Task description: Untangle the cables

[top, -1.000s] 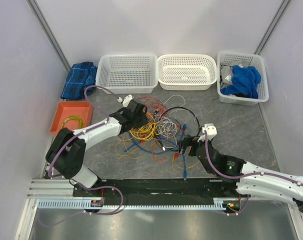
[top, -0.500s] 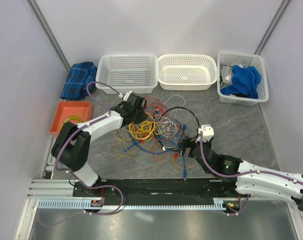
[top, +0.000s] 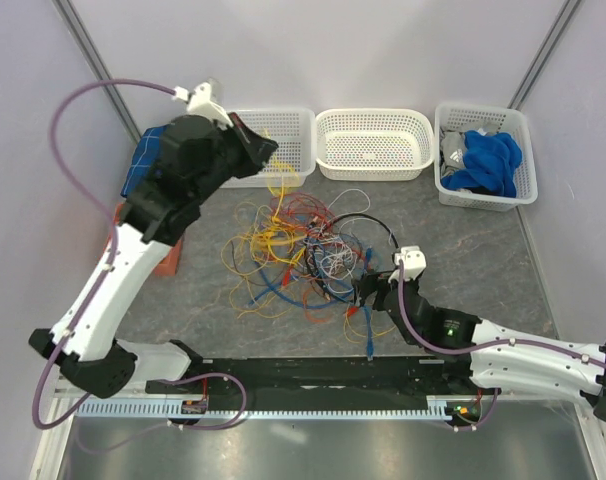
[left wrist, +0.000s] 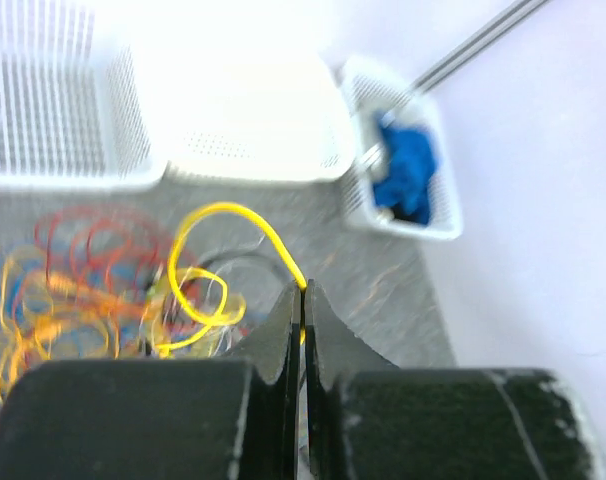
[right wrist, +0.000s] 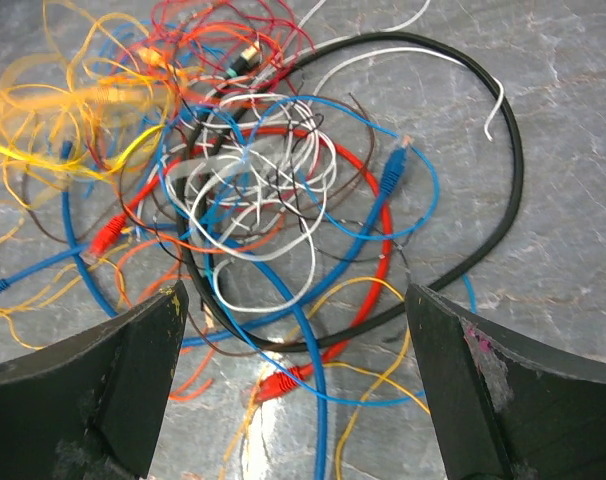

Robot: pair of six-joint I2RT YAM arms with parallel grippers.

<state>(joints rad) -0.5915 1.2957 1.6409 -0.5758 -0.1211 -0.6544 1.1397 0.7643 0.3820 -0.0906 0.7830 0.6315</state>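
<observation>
Left gripper [left wrist: 303, 290], clamped on a yellow cable [left wrist: 223, 210], has swung up far-left, drawing it from the jumble [top: 303, 250]; right gripper [right wrist: 293, 295] gapes wide.

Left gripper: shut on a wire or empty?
Shut on the yellow wire. The left wrist view shows the left gripper closed with that wire pinched at its tips, looping down to the cable pile.

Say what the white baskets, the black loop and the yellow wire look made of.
White baskets: likely moulded plastic, matte, with a regular grid of holes in the walls. Black loop: probably rubber or plastic sheathing, smooth, faint sheen, holds a broad curve. Yellow wire: thin plastic-coated lead, apparently; it bends freely.
</observation>
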